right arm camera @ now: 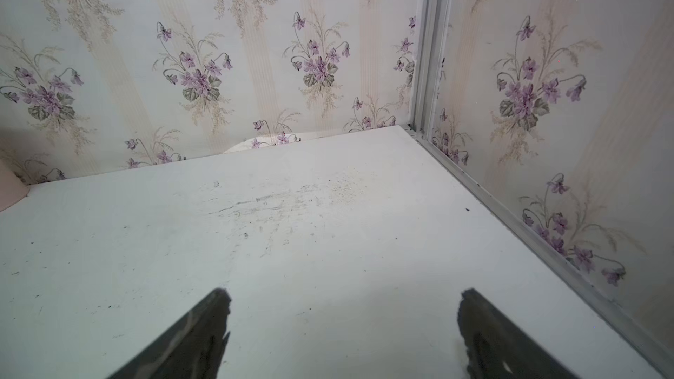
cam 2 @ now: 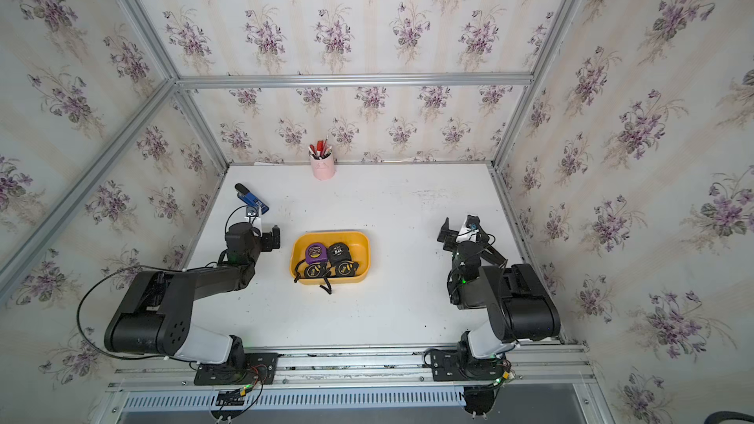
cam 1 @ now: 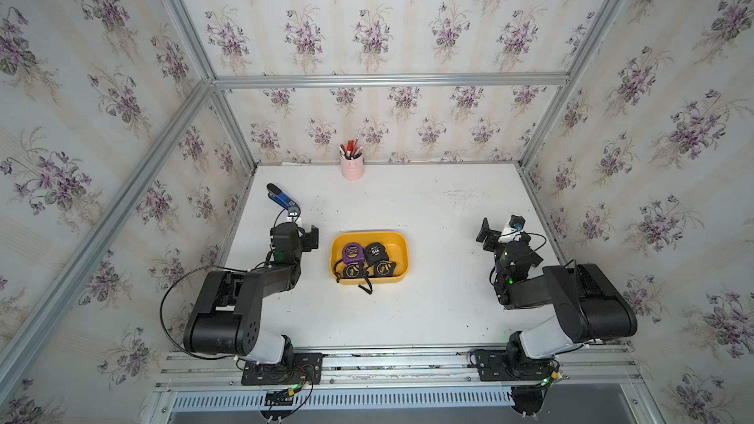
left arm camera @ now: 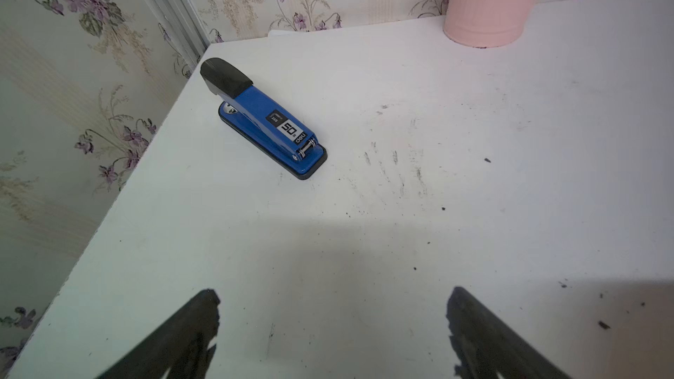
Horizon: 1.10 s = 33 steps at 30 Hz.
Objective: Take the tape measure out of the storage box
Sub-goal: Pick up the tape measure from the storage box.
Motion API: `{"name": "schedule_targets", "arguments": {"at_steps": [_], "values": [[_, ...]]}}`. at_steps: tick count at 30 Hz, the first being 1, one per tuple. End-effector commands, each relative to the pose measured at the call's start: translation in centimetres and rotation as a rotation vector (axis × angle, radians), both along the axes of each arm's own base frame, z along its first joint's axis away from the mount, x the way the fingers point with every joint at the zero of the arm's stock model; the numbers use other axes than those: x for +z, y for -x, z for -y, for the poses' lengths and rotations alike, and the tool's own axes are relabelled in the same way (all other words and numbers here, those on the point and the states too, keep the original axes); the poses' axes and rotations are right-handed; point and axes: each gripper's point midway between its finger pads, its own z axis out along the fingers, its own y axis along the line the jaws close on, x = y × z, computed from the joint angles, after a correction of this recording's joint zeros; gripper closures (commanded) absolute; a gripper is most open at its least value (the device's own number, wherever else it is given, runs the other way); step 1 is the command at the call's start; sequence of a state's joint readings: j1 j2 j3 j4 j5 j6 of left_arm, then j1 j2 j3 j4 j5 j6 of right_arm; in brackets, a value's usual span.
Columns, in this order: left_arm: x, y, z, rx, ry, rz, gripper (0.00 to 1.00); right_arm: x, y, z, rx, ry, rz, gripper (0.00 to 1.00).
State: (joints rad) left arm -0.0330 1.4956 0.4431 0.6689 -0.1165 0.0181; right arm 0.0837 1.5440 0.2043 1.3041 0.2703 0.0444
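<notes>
The yellow storage box (cam 1: 369, 234) (cam 2: 331, 234) sits mid-table in both top views. Several tape measures lie in it: a purple one (cam 1: 353, 253) (cam 2: 315, 252), a black one (cam 1: 376, 252) (cam 2: 338, 252), and two black-and-yellow ones (cam 1: 351, 271) (cam 1: 384, 269) at the front. A black wrist strap (cam 1: 367, 285) hangs over the front rim. My left gripper (cam 1: 312, 237) (left arm camera: 333, 300) is open and empty, just left of the box. My right gripper (cam 1: 486, 235) (right arm camera: 344, 300) is open and empty, well to the right. Neither wrist view shows the box.
A blue and black stapler (cam 1: 281, 197) (left arm camera: 262, 122) lies at the back left, beyond the left gripper. A pink pen cup (cam 1: 352, 167) (left arm camera: 488, 5) stands against the back wall. Papered walls close off the back and both sides.
</notes>
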Motion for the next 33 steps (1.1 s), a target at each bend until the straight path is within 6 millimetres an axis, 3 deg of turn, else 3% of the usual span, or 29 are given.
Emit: {"name": "schedule_targets", "arguments": {"at_steps": [1,20,22,28,33], "values": [[0.7,-0.4,0.0,-0.003,0.001,0.031,0.0,0.7,0.0,0.1,-0.005,0.005,0.026,0.0],[1.3,-0.3,-0.2,0.013,0.002,0.033,0.0,0.8,0.3,0.3,-0.028,0.009,0.016,0.0],[2.2,-0.1,-0.2,0.015,0.0,0.029,0.0,2.2,0.8,-0.1,-0.027,0.036,0.044,0.0],[5.1,1.6,-0.9,0.119,0.059,-0.002,0.0,5.7,-1.6,-4.4,0.11,0.002,-0.083,0.0],[9.3,2.3,2.8,0.04,0.103,-0.04,0.0,8.2,-2.0,-7.3,0.202,-0.138,-0.124,0.0]]}}
